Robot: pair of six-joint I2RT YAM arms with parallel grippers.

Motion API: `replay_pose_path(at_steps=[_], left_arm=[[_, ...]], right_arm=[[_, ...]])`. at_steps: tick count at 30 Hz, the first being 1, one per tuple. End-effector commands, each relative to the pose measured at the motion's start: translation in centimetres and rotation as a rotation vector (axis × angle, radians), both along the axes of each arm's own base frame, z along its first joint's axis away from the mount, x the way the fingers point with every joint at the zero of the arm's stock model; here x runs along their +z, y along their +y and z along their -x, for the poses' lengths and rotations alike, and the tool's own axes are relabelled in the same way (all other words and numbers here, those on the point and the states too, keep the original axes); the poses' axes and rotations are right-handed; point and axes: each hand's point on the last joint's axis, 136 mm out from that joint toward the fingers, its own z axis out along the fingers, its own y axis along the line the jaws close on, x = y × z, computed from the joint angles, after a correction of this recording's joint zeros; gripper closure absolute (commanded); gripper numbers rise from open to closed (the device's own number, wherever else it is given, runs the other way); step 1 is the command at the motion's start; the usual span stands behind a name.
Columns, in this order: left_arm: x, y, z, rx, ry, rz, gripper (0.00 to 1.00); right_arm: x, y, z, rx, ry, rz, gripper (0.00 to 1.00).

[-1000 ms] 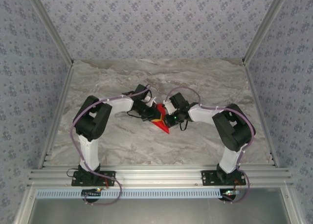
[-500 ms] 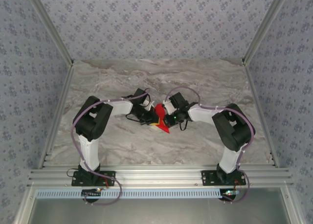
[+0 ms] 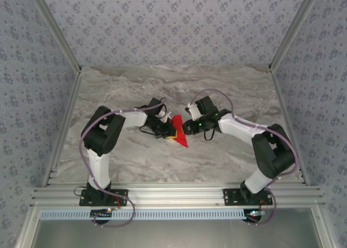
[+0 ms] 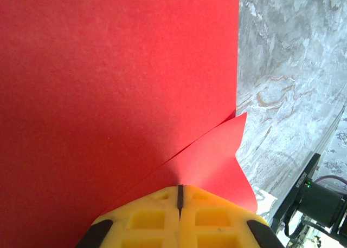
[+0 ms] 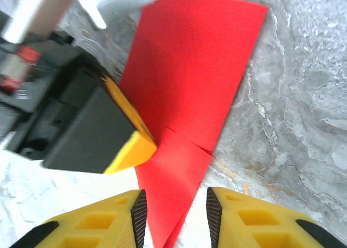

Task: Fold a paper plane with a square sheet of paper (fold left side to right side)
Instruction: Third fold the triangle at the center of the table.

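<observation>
Two wrist views: right fingers (image 5: pixel 249 218) parted at red paper (image 5: pixel 190 69) tip; left fingers (image 4: pixel 157 218) shut against it.

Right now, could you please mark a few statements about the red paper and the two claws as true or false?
The left claw is shut on the folded bright red paper sheet. True.
The right claw is clamped shut. False: its yellow fingers stand apart.
Seen from above, the paper sits between the two claws. True.
The paper lies against the far wall. False: it is near the middle of the grey marbled table.
</observation>
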Motion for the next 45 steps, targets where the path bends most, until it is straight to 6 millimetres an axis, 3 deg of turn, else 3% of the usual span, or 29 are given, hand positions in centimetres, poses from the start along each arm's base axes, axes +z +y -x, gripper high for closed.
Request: replay_pose_path(at_steps=[1,6,18,25,40,43,45], left_arm=[[-4.2,2.0,1.0,0.027,0.041,-0.141,0.96],[-4.0,2.0,1.0,0.024,0.034,-0.141,0.96],[-3.7,2.0,0.9,0.026,0.027,-0.137,0.96],[-3.7,2.0,0.9,0.023,0.026,-0.138,0.96],[-3.9,2.1,0.9,0.02,0.027,-0.144,0.97],[-3.9,2.1,0.9,0.02,0.024,-0.144,0.97],[-3.6,1.9,0.7,0.021,0.016,-0.135,0.97]], right_arm=[[-0.2,0.4,3.0,0.031,0.117,-0.05,0.66],[-0.6,2.4,5.3,0.048,0.273,-0.155,0.7],[-3.6,2.8,5.2,0.03,0.401,-0.146,0.72],[-5.6,2.0,5.7,0.012,0.435,-0.088,0.72],[-7.6,0.1,6.7,-0.007,0.465,0.038,0.73],[-8.2,-0.7,6.9,-0.03,0.475,0.081,0.77],[-8.6,-1.2,7.0,-0.055,0.49,0.091,0.85]])
